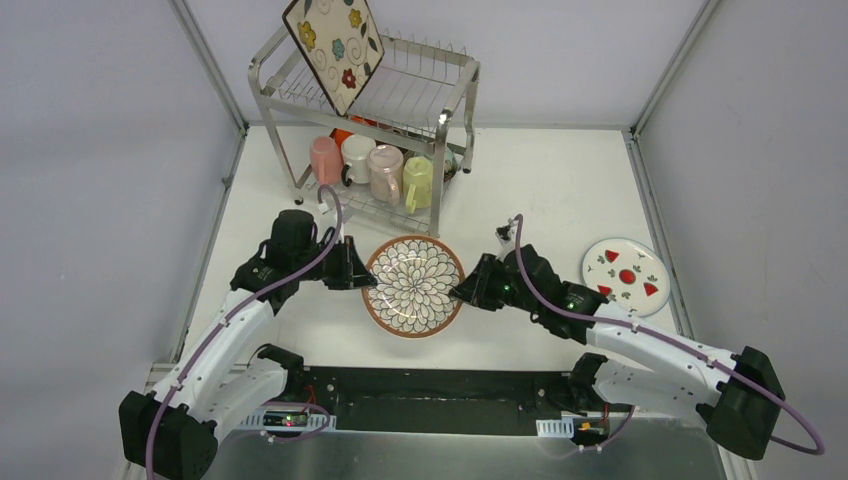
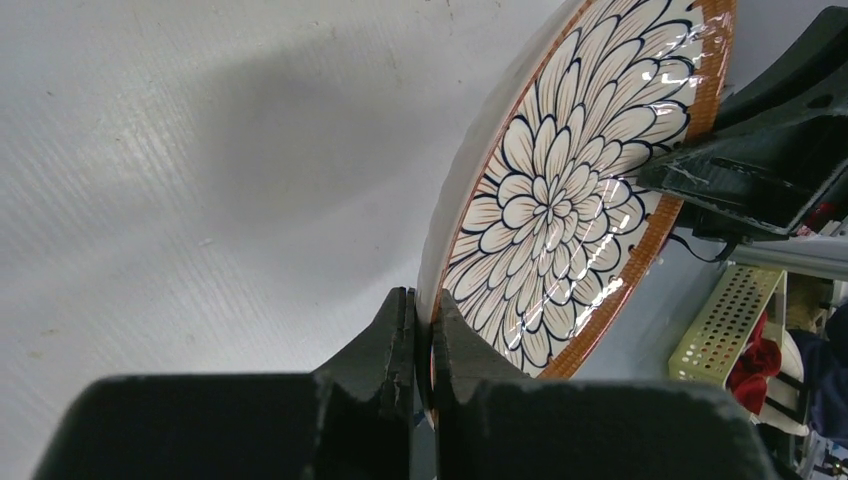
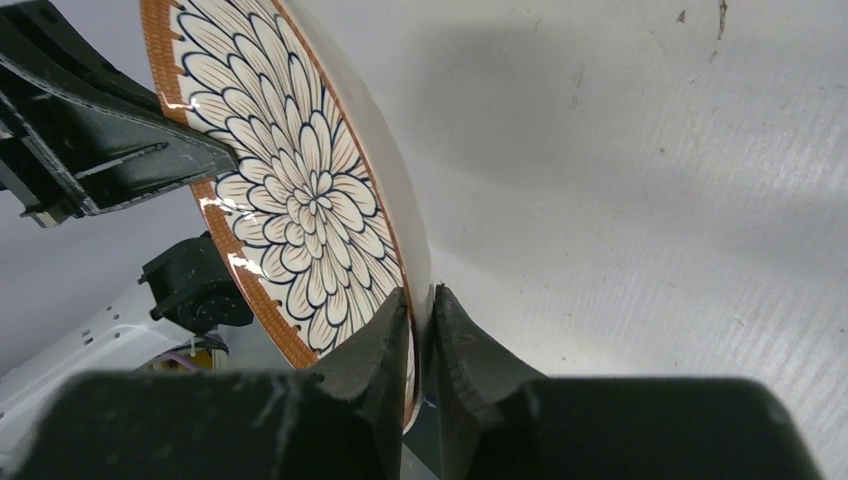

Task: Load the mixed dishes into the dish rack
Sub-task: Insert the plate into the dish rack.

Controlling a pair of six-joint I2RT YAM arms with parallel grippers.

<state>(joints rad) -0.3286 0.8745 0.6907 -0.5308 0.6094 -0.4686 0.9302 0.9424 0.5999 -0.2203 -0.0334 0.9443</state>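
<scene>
The brown-rimmed petal-pattern plate (image 1: pixel 413 285) hangs just above the table between my two arms, in front of the dish rack (image 1: pixel 455 110). My left gripper (image 1: pixel 365 275) is shut on its left rim; in the left wrist view the fingers (image 2: pixel 400 340) pinch the rim of the plate (image 2: pixel 560 200). On the opposite rim my right gripper (image 1: pixel 462 290) is starting to open, and its fingers (image 3: pixel 385 340) are still around the plate's edge (image 3: pixel 300 190). The square floral plate (image 1: pixel 333 48) leans on the rack's upper tier. Several mugs (image 1: pixel 385 170) stand on the lower tier.
The white red-marked plate (image 1: pixel 626 275) lies flat on the table at the right, beside my right arm. An orange bowl (image 1: pixel 345 133) shows partly behind the mugs. The rack's front post (image 1: pixel 438 190) stands just behind the held plate.
</scene>
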